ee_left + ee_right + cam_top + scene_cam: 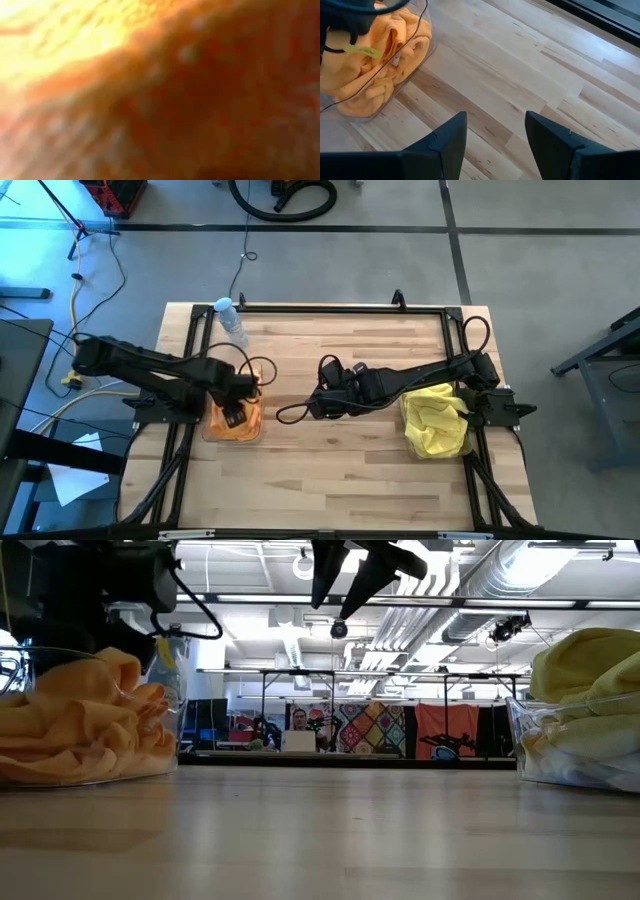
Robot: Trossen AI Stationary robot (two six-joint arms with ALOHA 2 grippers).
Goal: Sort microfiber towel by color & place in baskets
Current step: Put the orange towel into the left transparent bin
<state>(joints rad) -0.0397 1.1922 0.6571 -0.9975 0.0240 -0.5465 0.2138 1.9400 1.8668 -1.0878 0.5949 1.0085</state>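
Orange towels fill the clear left basket at the table's left. My left gripper points down into that basket among the towels. Its wrist view shows only orange cloth right against the camera. Yellow towels are heaped above the rim of the clear right basket at the table's right. My right gripper hangs open above the bare table middle, slanting down toward the left basket, with nothing between its fingers.
A clear water bottle stands at the table's far left, just beyond the left basket. A black frame runs along the table's far edge and sides. Bare wood lies between the two baskets and along the near edge.
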